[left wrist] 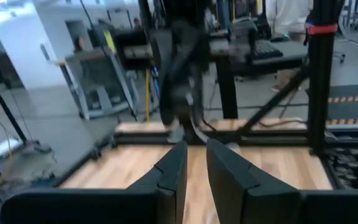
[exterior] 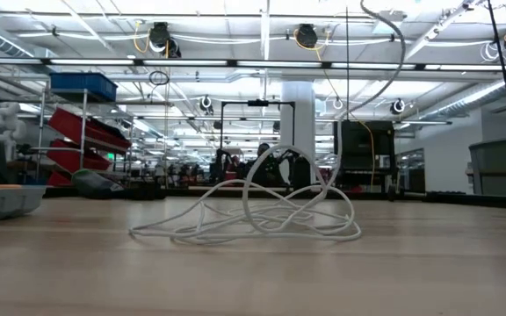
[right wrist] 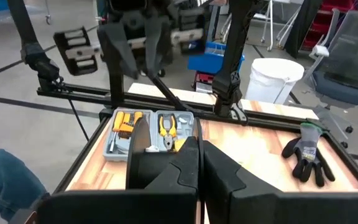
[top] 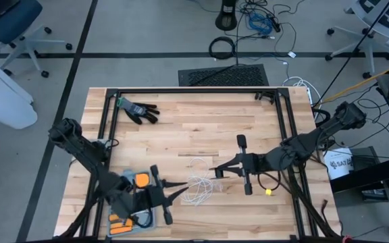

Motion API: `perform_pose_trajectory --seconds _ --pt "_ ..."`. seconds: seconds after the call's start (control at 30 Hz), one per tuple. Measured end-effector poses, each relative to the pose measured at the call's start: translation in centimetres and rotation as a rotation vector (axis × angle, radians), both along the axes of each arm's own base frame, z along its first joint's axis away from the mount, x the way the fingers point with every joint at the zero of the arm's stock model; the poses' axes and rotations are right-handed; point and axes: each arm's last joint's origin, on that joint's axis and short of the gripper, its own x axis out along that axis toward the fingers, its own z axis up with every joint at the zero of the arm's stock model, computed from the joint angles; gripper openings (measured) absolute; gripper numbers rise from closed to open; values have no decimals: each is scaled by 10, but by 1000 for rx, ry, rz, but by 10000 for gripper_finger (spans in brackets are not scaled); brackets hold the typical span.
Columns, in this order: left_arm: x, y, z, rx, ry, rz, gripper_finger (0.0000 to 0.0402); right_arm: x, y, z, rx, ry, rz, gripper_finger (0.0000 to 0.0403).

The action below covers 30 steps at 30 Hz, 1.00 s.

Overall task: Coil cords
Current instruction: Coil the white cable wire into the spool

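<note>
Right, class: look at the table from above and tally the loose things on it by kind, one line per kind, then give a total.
White cord, tangled in loose loops: 1
Black glove: 1
Grey tool tray with orange and yellow tools: 1
Small yellow bit, too small to identify: 1
Total: 4

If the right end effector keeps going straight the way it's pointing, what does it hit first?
Probably the left end effector: the shut right end effector points toward the table's left side, and the left one lies just ahead, slightly below its line. Height is unclear.
</note>
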Motion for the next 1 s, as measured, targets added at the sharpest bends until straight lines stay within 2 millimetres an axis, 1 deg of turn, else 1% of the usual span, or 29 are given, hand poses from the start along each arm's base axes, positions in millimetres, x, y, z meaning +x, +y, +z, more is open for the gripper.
perform_pose_trajectory --seconds 0.1,0.13,0.27,0.37,0.5,0.63,0.73,0.8,1.0 --pt "8 7 1 91 16 -51 68 5 3 -6 4 22 -4 0" --pt "11 9 2 94 14 -71 68 7 4 -8 7 29 -5 0" --pt "20 19 2 -48 -28 -120 68 11 6 -13 26 48 -12 0" --pt "24 22 1 -92 -34 -168 68 15 9 -16 44 45 -15 0" --pt "26 18 -4 -106 -17 -217 78 19 14 -21 45 54 -8 0" --pt "27 14 -9 -103 -13 -204 114 22 18 -22 50 38 -1 0" --pt "27 13 -12 -126 -18 -161 138 23 19 -23 56 35 -1 0" --pt "26 11 -15 -128 0 -153 144 23 20 -22 60 28 -2 0" --pt "33 5 -32 -158 15 -119 146 24 20 -16 58 -38 -12 0"
